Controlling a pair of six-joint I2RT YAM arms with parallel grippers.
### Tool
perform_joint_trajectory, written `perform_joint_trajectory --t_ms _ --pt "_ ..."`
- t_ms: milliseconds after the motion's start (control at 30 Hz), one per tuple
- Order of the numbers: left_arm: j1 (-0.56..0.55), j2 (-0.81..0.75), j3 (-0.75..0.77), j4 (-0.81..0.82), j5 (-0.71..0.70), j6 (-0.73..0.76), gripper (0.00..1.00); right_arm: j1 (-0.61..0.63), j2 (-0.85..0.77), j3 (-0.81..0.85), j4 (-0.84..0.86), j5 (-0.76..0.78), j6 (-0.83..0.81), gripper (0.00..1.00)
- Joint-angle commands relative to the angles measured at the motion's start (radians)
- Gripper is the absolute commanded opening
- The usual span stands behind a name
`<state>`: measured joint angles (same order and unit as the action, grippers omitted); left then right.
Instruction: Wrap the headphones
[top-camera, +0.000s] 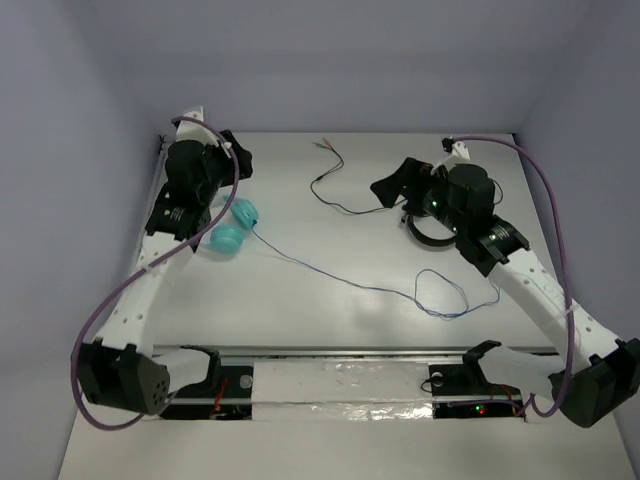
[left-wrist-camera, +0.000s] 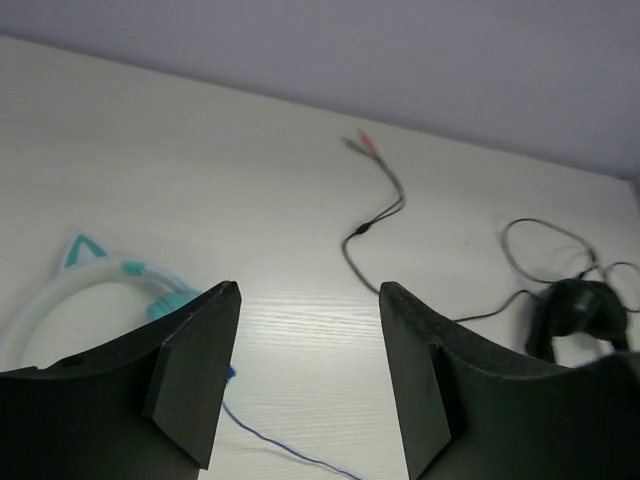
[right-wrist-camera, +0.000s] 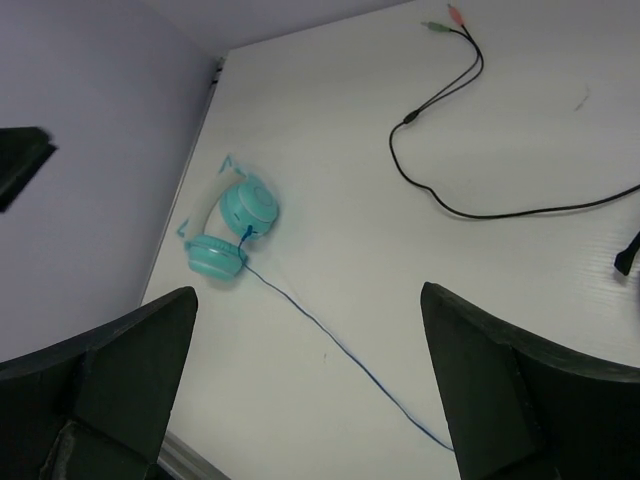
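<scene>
I read the headphones (top-camera: 235, 225) lying flat near the worktop's (top-camera: 330, 320) left edge, toward the far-left corner, with the side wall (right-wrist-camera: 90, 150) close beyond. The two cups line up roughly along that edge, and the headband arches out toward it. The blue cable (right-wrist-camera: 350, 362) runs diagonally from the cups toward the near-right corner. Open surface lies between the cups and the black cable (top-camera: 345, 205). The left gripper (left-wrist-camera: 310, 288) hangs over the headband, jaws apart and empty. The right gripper (right-wrist-camera: 308, 290), jaws spread wide and empty, is near the black headphones (top-camera: 428, 235).
</scene>
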<state>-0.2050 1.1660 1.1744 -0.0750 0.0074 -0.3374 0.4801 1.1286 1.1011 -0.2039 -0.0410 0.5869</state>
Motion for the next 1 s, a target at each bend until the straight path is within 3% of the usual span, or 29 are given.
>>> perform_joint_trajectory --t_ms 0,133,267,333,633,800,967 --pt "0.027 0.104 0.037 -0.069 -0.089 0.083 0.54 0.008 -0.076 -0.052 0.119 -0.068 -0.007 1.0" --pt "0.067 0.236 0.089 -0.088 -0.098 0.115 0.48 0.008 -0.156 -0.139 0.223 -0.046 -0.013 1.0" --pt "0.079 0.345 0.14 -0.091 -0.165 0.184 0.33 0.008 -0.196 -0.182 0.242 -0.011 -0.009 1.0" --pt "0.099 0.409 0.181 -0.104 -0.17 0.207 0.32 0.008 -0.199 -0.182 0.242 -0.017 -0.009 1.0" --pt "0.156 0.618 0.283 -0.175 -0.234 0.307 0.48 0.008 -0.277 -0.27 0.375 -0.068 -0.042 1.0" --pt "0.288 0.636 0.217 -0.137 -0.149 0.304 0.51 0.008 -0.265 -0.273 0.39 -0.126 -0.045 1.0" --pt "0.299 0.688 0.197 -0.124 -0.066 0.348 0.54 0.008 -0.239 -0.259 0.37 -0.109 -0.042 1.0"
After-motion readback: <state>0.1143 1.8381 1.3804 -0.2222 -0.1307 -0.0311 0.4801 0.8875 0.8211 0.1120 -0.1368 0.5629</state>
